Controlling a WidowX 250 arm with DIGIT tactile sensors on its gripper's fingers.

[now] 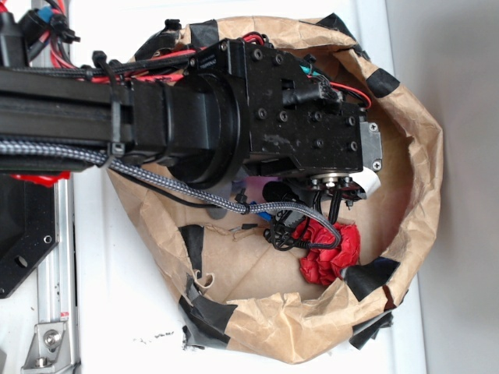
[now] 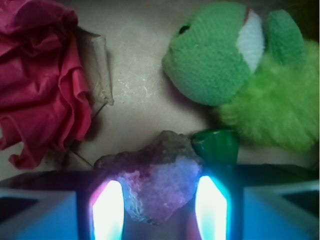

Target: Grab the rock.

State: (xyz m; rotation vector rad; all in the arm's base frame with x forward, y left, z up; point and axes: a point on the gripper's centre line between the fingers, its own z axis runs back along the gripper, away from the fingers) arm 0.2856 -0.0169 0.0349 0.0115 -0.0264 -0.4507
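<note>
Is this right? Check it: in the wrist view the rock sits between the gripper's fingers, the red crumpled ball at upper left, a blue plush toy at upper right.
One thing is wrong: the plush toy is green, not blue, as the wrist view shows. The rest holds: the rock sits between the fingers of the gripper, and the red crumpled ball lies at upper left.

— What carries everything?
— A white tabletop; a taped brown paper bag lies on it.
— And on the bag's floor?
— Below me: a rock, a red paper ball, a green plush toy.
</note>
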